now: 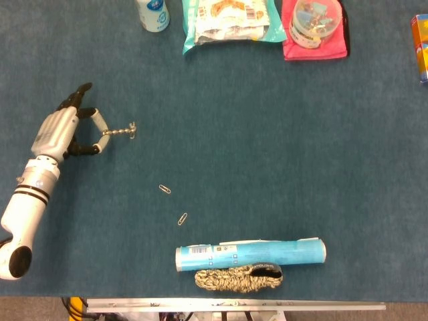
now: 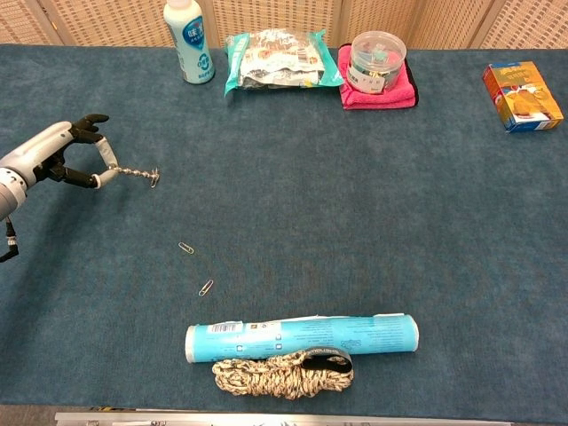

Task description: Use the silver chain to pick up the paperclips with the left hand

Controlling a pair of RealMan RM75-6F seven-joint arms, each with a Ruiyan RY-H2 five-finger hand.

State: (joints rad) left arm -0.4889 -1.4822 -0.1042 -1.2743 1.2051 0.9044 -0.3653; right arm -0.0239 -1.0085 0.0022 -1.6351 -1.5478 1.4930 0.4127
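Pinching one end of the silver chain [image 1: 119, 132] [image 2: 133, 173] between thumb and a finger, the left hand [image 1: 61, 130] [image 2: 55, 158] sits at the far left of the blue tabletop [image 1: 281, 134] [image 2: 373, 195], its other fingers [image 1: 80, 90] [image 2: 89, 118] stretched out and apart above the pinch. The chain runs out sideways from the hand, toward the middle of the tabletop, and ends in a small clasp; whether that far end rests on the cloth or hangs just clear of it cannot be told. Taking the chain as the landmark, two paperclips [image 1: 164, 189] [image 2: 185, 248] lie well apart from it, nearer the front edge and a little further toward the centre, the second one [image 1: 182, 219] [image 2: 206, 287] just beyond the first; neither touches the chain. Further on in that direction a blue tube [image 1: 251, 253] [image 2: 302, 336] lies on its side with a coil of rope [image 1: 237, 278] [image 2: 282, 374] touching its front. Far behind the chain, along the back edge, stand a white bottle [image 1: 152, 13] [image 2: 187, 40], a snack bag [image 1: 231, 19] [image 2: 277, 59], and a clear tub [image 1: 314, 20] [image 2: 377, 60] on a pink cloth [image 1: 314, 48] [image 2: 380, 93]. The right hand shows in neither view.
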